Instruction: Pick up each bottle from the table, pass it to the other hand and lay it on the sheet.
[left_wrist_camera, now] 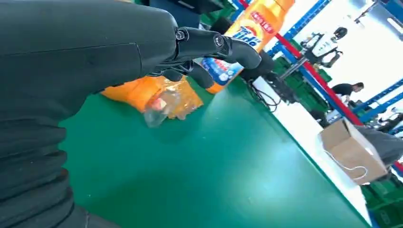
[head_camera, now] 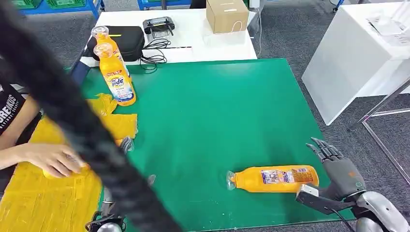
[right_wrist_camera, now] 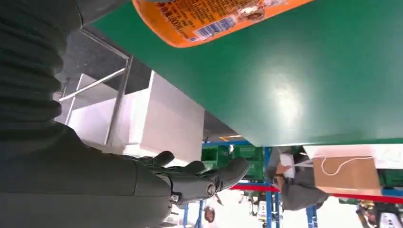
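Observation:
An orange bottle (head_camera: pixel 273 179) lies on its side on the green mat (head_camera: pixel 217 111), near the front edge, cap toward the left. My right hand (head_camera: pixel 338 171) is open just beyond its base, fingers spread, not touching it; the right wrist view has the bottle (right_wrist_camera: pixel 214 19) beside the hand (right_wrist_camera: pixel 180 183). Two more orange bottles (head_camera: pixel 116 79) (head_camera: pixel 104 38) stand upright at the mat's far left. The yellow sheet (head_camera: pixel 34 203) covers the front left. My left hand (left_wrist_camera: pixel 157 47) holds nothing, fingers loosely bent; its fingertips (head_camera: pixel 126 144) peek out by the sheet's edge.
A black cable-like band (head_camera: pixel 72 106) crosses the head view diagonally and hides part of my left arm. A person's hand (head_camera: pixel 51 159) rests on an orange bottle lying on the sheet. A cardboard box (head_camera: pixel 226 14), black case (head_camera: pixel 126 41) and cables (head_camera: pixel 153 53) sit on the white table behind.

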Controlling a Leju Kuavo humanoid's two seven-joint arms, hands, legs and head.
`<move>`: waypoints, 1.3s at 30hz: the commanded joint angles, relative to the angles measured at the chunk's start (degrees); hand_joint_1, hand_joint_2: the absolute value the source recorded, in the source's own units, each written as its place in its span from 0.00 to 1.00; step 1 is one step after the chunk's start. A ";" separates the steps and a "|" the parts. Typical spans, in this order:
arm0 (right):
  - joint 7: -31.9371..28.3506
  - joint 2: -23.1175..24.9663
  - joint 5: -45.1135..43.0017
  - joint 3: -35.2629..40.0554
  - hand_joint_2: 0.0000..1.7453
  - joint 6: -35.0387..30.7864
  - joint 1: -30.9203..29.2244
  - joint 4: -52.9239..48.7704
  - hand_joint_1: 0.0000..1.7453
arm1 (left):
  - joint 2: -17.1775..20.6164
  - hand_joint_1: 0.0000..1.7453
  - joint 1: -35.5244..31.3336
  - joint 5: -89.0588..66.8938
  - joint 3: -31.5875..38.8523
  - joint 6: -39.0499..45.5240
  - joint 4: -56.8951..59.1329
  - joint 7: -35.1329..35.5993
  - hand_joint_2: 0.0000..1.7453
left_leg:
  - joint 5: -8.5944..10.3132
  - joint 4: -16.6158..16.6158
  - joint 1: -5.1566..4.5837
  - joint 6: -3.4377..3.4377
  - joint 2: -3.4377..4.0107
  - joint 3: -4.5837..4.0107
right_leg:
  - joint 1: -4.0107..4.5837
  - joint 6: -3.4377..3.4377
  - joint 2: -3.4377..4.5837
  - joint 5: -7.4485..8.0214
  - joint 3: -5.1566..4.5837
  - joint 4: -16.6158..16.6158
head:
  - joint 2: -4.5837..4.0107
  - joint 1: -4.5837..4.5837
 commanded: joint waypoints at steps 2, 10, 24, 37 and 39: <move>0.06 2.87 0.49 -0.45 1.00 2.17 1.21 0.09 0.00 | -0.05 0.00 2.36 3.87 -6.66 -5.30 -2.05 -2.72 1.00 | -0.10 -0.01 0.06 -0.03 -0.05 0.23 | 0.08 -0.04 -0.11 -0.10 0.33 -0.11 | 0.00 0.02; -0.12 2.47 0.20 9.67 1.00 3.30 -4.64 5.92 0.00 | 0.36 0.00 0.39 6.02 -9.68 -6.28 -0.94 -3.39 1.00 | -0.16 -0.02 0.12 -0.05 0.20 0.33 | 0.09 -0.01 0.12 -0.09 0.44 -0.18 | 0.00 0.02; 1.97 3.44 -0.15 23.30 1.00 1.83 -12.54 16.85 0.00 | 0.02 0.00 -2.67 8.21 -11.26 -8.00 1.21 -3.80 1.00 | -0.07 -0.08 0.08 -0.02 0.12 0.33 | 0.08 0.03 0.06 -0.07 0.45 -0.20 | 0.00 0.02; 12.23 3.79 7.54 27.05 1.00 0.07 -16.89 24.28 0.00 | 0.39 0.00 -2.50 9.31 -11.38 -8.12 0.14 -3.50 1.00 | -0.04 -0.05 0.08 -0.01 0.07 0.30 | 0.08 0.04 0.00 -0.06 0.42 -0.17 | 0.00 0.02; 17.19 4.74 12.24 27.53 1.00 -0.96 -18.44 26.68 0.00 | 0.34 0.00 -2.25 9.57 -11.14 -8.19 -0.23 -2.80 1.00 | -0.05 -0.06 0.09 -0.02 0.10 0.34 | 0.09 0.03 0.03 -0.06 0.46 -0.19 | 0.00 0.02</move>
